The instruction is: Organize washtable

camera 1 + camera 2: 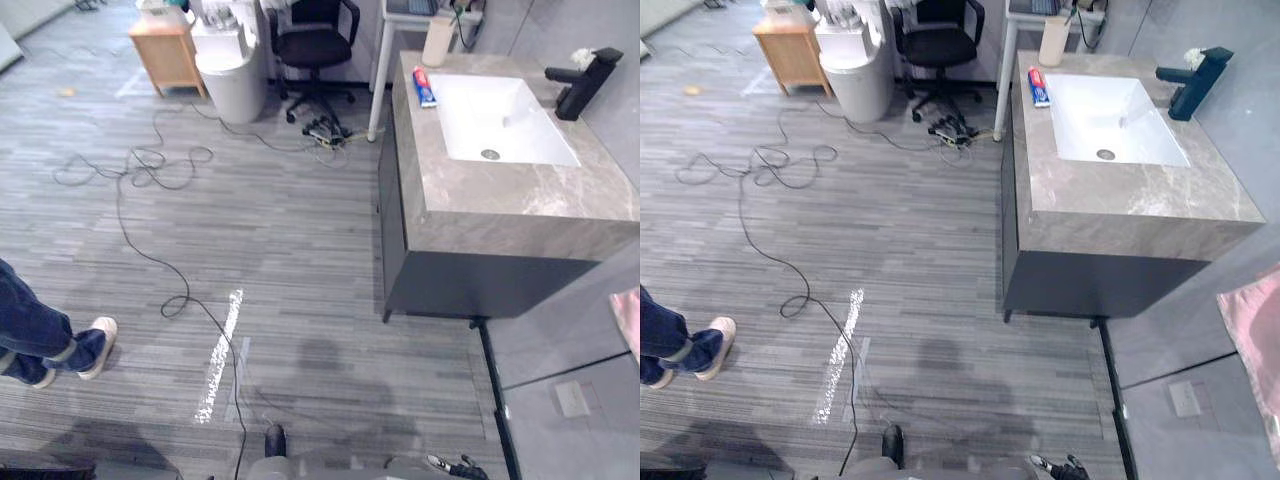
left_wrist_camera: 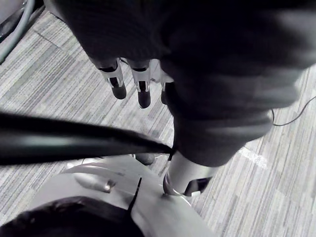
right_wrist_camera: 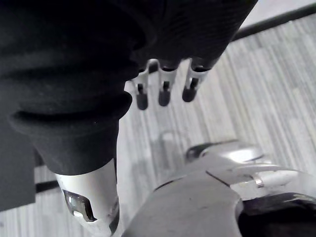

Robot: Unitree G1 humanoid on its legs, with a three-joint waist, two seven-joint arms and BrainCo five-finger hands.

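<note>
Washtable, far right: toothpaste tube near its far-left edge, beside basin. Left hand, right hand: fingers loosely straight, empty. Risk: a sideways brush knocks tube floorward.

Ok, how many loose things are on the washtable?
3: a toothpaste tube left of the basin, a cup at the far left corner, a pale wad by the tap, which may hide more.

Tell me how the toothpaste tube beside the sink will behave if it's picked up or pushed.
The toothpaste tube lies flat on the counter, so a push should slide rather than roll it. It looks small and slim, likely light. A tube like that may squash under a tight grip.
</note>
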